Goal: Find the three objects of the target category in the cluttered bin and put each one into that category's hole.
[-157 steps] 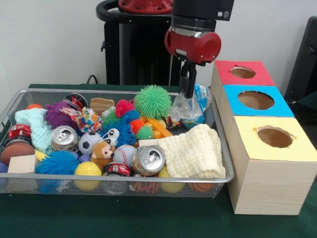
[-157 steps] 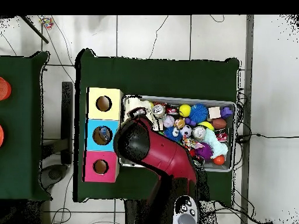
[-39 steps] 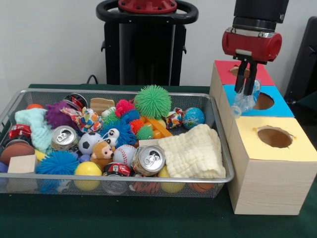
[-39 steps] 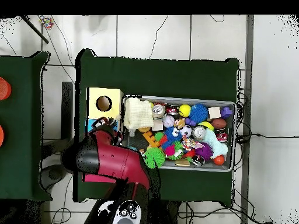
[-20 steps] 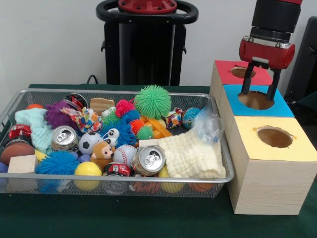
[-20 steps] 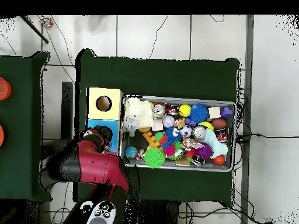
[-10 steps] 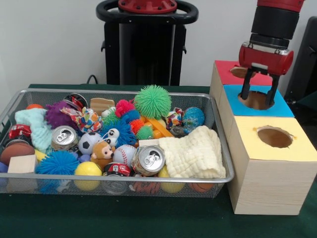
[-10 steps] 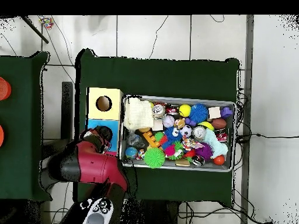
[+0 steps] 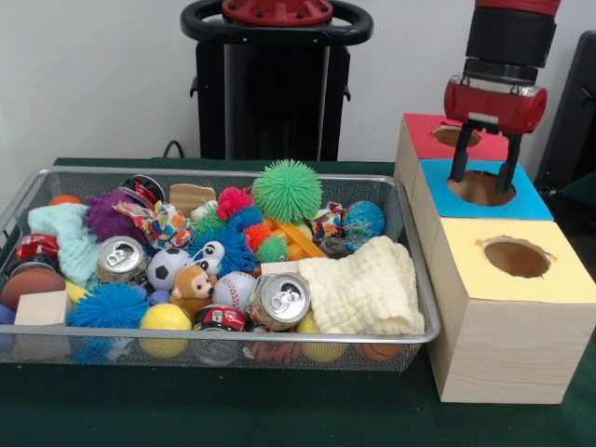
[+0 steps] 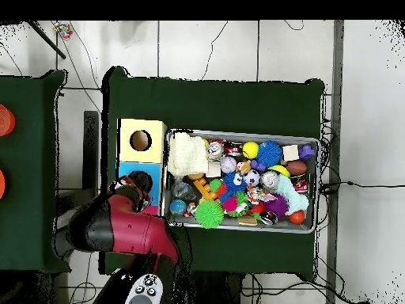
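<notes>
From the front, the claw (image 9: 483,171) hangs wide open and empty, right over the blue box's hole (image 9: 480,187). The basket (image 9: 421,307) is full of toys.

From above, the red arm (image 10: 119,226) covers that box beside the basket (image 10: 318,186).

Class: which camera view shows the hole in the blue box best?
The front view: the blue box's hole shows open beneath the gripper, whose jaws stand apart. In the overhead view, the arm covers that hole.

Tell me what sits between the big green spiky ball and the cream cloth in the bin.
In the front view, an orange stick-shaped toy lies between the green spiky ball and the cream cloth.
</notes>
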{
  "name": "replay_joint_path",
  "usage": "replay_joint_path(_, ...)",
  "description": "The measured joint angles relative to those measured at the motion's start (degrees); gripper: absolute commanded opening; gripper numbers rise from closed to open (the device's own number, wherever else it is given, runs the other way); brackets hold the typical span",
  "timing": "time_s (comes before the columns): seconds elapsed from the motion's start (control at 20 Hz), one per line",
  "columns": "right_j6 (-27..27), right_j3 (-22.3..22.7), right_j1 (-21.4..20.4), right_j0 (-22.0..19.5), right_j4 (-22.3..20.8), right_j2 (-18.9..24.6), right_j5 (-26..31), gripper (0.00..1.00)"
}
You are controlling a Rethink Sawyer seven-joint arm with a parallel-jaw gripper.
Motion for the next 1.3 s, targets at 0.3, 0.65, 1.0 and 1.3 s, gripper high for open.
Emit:
replay_joint_path(0.3, 0.0, 0.02, -4.64, 1.32, -0.01, -1.62, 6.98, 1.0)
replay_joint_path(0.65, 0.0, -0.38, -8.65, 1.31, -0.03, -3.42, 13.88, 1.0)
replay_joint_path(1.0, 0.0, 0.49, -13.35, -9.39, -0.21, 1.62, 14.35, 1.0)
replay_joint_path(1.3, 0.0, 1.14, -14.15, -20.8, -3.51, 5.68, 12.8, 1.0)
